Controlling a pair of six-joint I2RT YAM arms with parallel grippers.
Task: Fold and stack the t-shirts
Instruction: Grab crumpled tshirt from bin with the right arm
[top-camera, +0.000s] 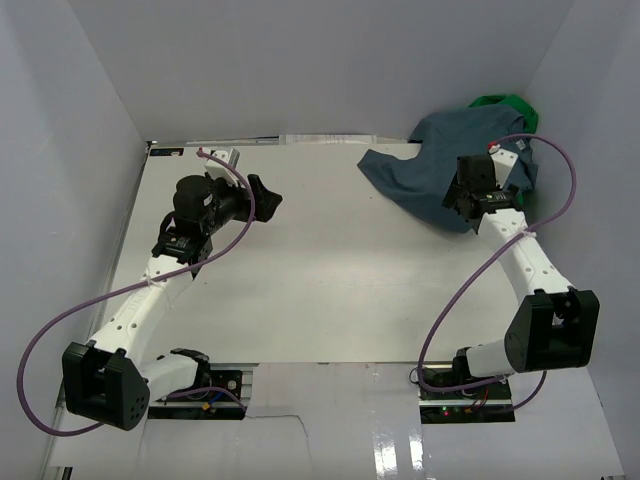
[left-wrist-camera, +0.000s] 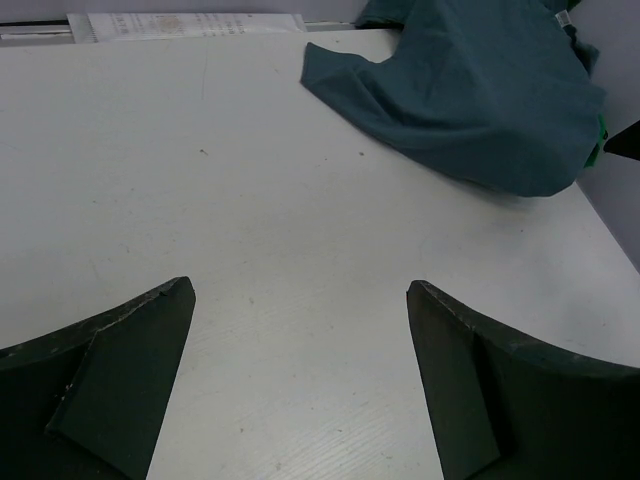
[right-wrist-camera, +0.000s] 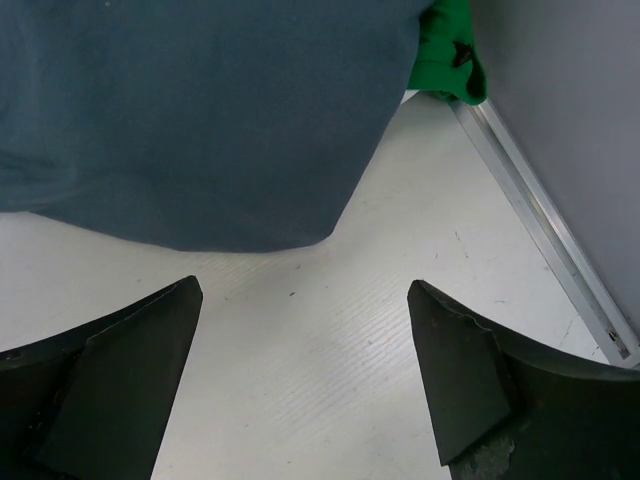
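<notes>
The dark slate-blue t-shirt (top-camera: 425, 172) lies crumpled at the far right of the white table (top-camera: 330, 270). The bright green t-shirt (top-camera: 508, 104) peeks out behind it against the right wall. My right gripper (top-camera: 458, 200) hangs over the blue shirt's near edge, open and empty. In the right wrist view its fingertips (right-wrist-camera: 305, 285) stand wide over bare table, with the blue shirt (right-wrist-camera: 190, 110) just ahead and the green shirt (right-wrist-camera: 445, 50) beyond. My left gripper (top-camera: 262, 195) is open and empty at the far left, pointing right. In the left wrist view (left-wrist-camera: 300, 290) the blue shirt (left-wrist-camera: 480, 95) lies far off.
A printed paper sheet (top-camera: 320, 140) lies along the table's far edge; it also shows in the left wrist view (left-wrist-camera: 185, 22). Grey walls close in the left, back and right. A metal rail (right-wrist-camera: 545, 220) runs along the right wall's foot.
</notes>
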